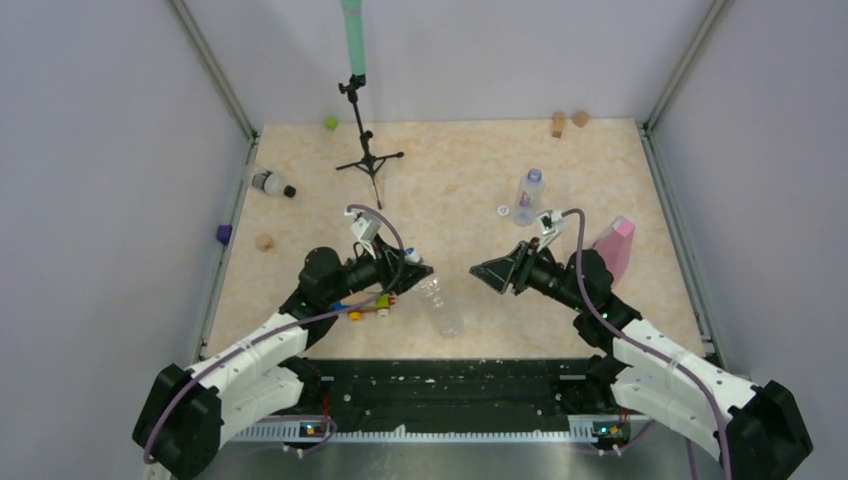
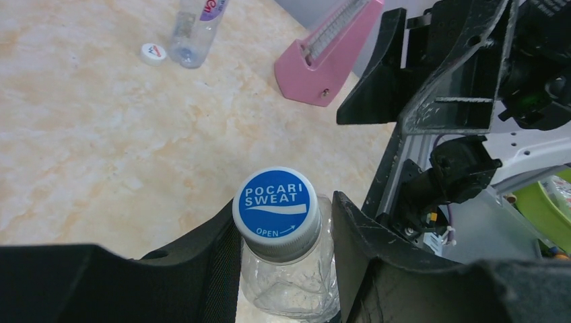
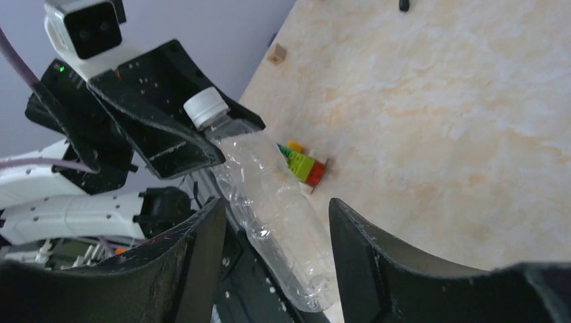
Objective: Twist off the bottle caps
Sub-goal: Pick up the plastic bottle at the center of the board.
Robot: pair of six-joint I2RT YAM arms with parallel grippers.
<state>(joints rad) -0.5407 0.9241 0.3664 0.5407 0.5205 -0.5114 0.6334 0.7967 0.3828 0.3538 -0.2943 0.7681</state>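
Observation:
My left gripper (image 1: 418, 271) (image 2: 286, 250) is shut on the neck of a clear bottle (image 1: 441, 305) (image 2: 289, 276) (image 3: 269, 202), just under its blue-topped cap (image 2: 276, 210) (image 3: 203, 108). The bottle hangs tilted, its base toward the near edge. My right gripper (image 1: 484, 272) (image 3: 276, 207) stands open, facing the cap from the right and apart from it. A second bottle (image 1: 528, 195) (image 2: 195, 27) with a purplish label stands at the back right, a loose white cap (image 1: 503, 210) (image 2: 153, 52) beside it. A third bottle (image 1: 268, 183) with a black cap (image 1: 290, 190) lies at the far left.
A pink wedge (image 1: 615, 248) (image 2: 330, 57) lies right of the right arm. A small tripod stand (image 1: 365, 160) stands at the back middle. Coloured bricks (image 1: 365, 308) (image 3: 303, 165) lie under the left wrist. Small blocks sit near the walls: green (image 1: 330, 123), tan (image 1: 558, 123), purple (image 1: 223, 233).

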